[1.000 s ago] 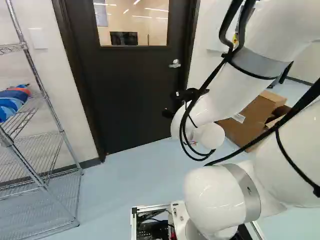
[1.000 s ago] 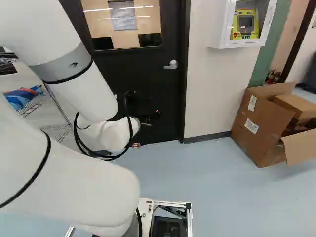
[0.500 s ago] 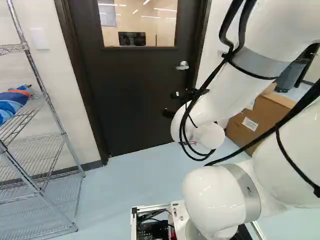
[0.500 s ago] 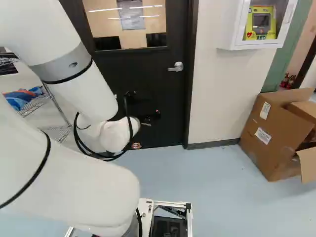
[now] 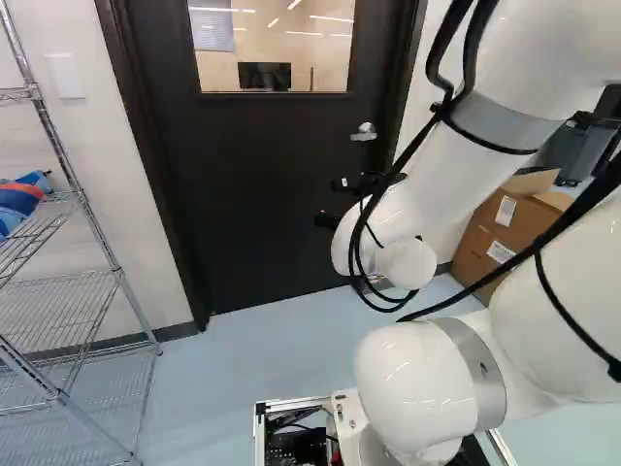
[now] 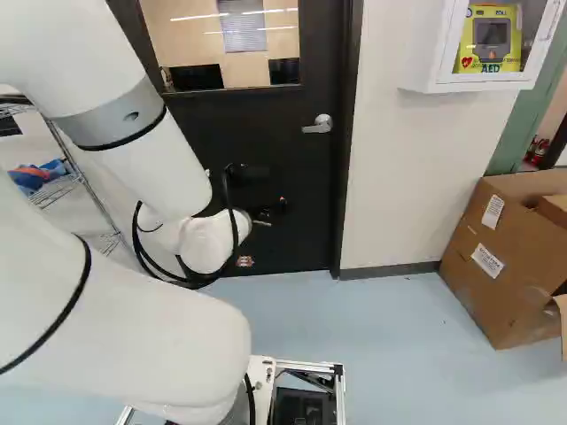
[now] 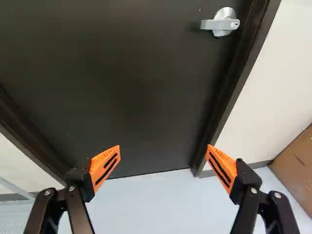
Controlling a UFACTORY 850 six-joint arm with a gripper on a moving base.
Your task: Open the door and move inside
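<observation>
1. None of the task looks done: the door (image 7: 122, 87) is shut.
2. My gripper (image 7: 163, 150) is empty, fingers wide apart, well off the handle (image 7: 224, 23) near the door's right edge.
3. Turning it, opening up and driving inside are left.

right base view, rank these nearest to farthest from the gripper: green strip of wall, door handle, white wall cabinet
1. door handle, closest to the gripper, on the dark door
2. white wall cabinet, on the pale wall right of the door
3. green strip of wall, farthest, beyond the cabinet
</observation>
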